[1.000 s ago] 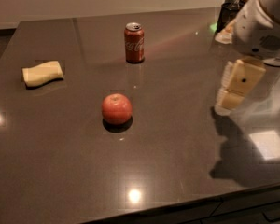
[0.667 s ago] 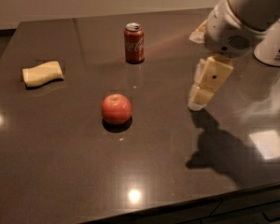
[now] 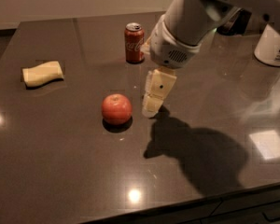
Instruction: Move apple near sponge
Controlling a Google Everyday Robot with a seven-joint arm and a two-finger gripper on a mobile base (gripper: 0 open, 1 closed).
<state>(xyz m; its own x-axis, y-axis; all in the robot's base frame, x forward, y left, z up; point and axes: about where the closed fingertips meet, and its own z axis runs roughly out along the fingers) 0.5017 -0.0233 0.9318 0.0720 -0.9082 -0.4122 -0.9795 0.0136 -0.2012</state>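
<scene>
One apple lies mid-table, one sponge well to its left, one can behind. One gripper hangs just right of the apple; whether it is spread or pressed together, one cannot tell. A white object is cut off at the right edge.

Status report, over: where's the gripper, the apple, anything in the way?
Gripper just right of apple, not touching. Apple apart from sponge, back left. Can behind, off the path.

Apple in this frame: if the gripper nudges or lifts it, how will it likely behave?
The apple is round on a glossy table, so a nudge would probably roll it. Its smooth, slightly shiny skin may slip in a loose grip. The gripper hangs close beside it, on the side away from the sponge.
</scene>
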